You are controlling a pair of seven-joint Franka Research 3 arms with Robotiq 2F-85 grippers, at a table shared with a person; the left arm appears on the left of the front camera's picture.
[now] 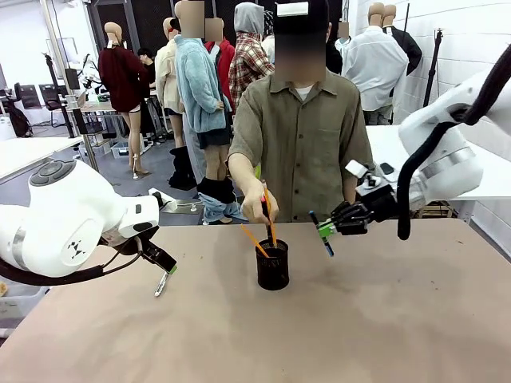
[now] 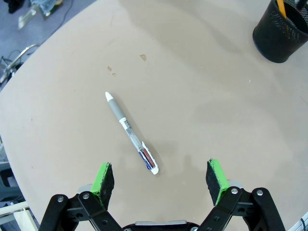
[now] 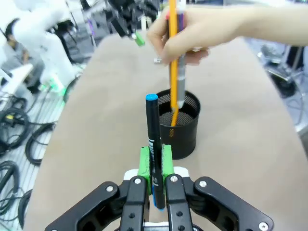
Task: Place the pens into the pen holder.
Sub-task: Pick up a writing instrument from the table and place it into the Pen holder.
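the right hand, clamped on a blue-capped black pen near the mesh pen holder, could bump the person's hand holding pencils there, while the left hand, jaws wide over the grey-white pen on the counter, might nudge it askew.

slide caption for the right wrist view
Right fingers shut on a blue-capped dark pen, facing the pen holder while a person's hand holds two pens in it

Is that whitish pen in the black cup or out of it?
Out. The whitish pen lies flat on the table, apart from the black cup, before the open left claw.
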